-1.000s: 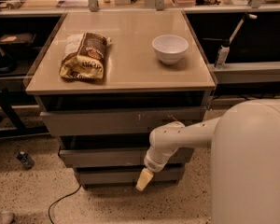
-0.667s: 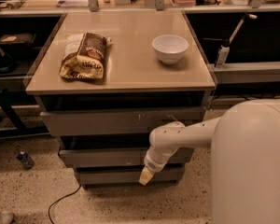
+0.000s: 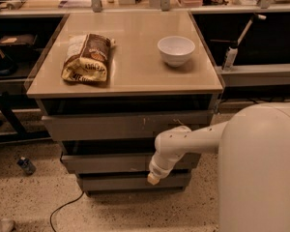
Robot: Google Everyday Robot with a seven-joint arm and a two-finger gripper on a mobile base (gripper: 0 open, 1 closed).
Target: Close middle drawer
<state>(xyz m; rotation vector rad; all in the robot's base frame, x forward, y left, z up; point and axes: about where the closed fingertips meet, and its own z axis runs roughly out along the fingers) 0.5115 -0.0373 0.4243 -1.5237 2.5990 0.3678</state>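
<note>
Your middle drawer [image 3: 106, 162] is the flat, plain grey wood-grain panel second from the top of the cabinet [image 3: 212, 98], with no handle on its front. Its long axis runs left to right across the cabinet's width, and its face points out toward the camera and the robot. A dark gap shows above its top edge, and it stands slightly proud of the bottom drawer [image 3: 121, 182]. The scratched grey front of the top drawer [image 3: 130, 125] overhangs it from above.

Your gripper [image 3: 153, 178] hangs at the end of the smooth white arm [image 3: 183, 141], tip down, in front of the right half of the middle drawer, at its lower edge. You cannot tell whether the pincer is apart or together.

On the smooth tan cabinet top [image 3: 135, 71] lie a crumpled brown snack bag [image 3: 88, 58] at left and a round white bowl [image 3: 176, 50] at right, well apart. The speckled floor [image 3: 34, 197] before the drawer's left half carries a thin dark cable [image 3: 63, 209], with a small bottle [image 3: 25, 165] further left.
</note>
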